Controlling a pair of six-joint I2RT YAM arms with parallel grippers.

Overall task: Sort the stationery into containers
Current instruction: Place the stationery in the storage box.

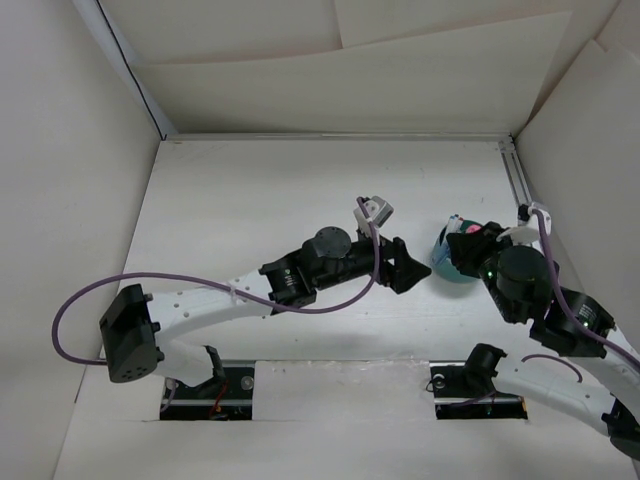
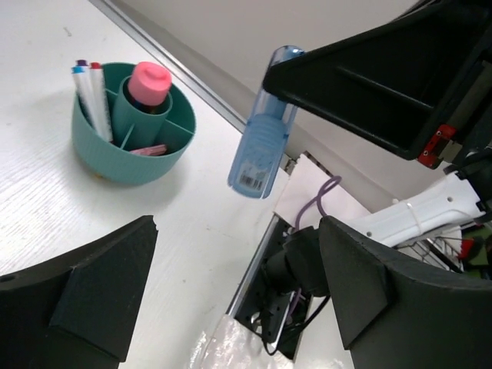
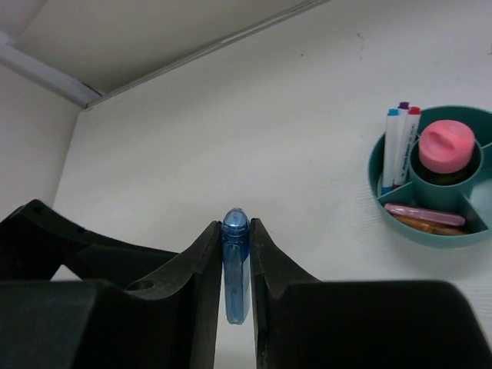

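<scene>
A short blue marker (image 3: pixel 236 265) stands upright between the fingers of my right gripper (image 3: pixel 236 228), which is shut on it. The left wrist view shows the same blue marker (image 2: pixel 264 131) hanging from the right gripper's black fingers (image 2: pixel 361 77) above the table. My left gripper (image 2: pixel 238 231) is open wide with nothing between its fingers, just below and apart from the marker. The teal cup (image 2: pixel 131 165) holds a pink-capped glue stick (image 2: pixel 148 81), thin white pens (image 2: pixel 91 96) and a pink marker (image 2: pixel 147 150). From above, the cup (image 1: pixel 442 268) sits beside both grippers.
In the right wrist view the cup (image 3: pixel 430 234) lies to the right, with an orange marker (image 3: pixel 427 225) under the pink one. White walls enclose the table. A metal rail (image 2: pixel 254 261) and a cable opening lie at the near edge.
</scene>
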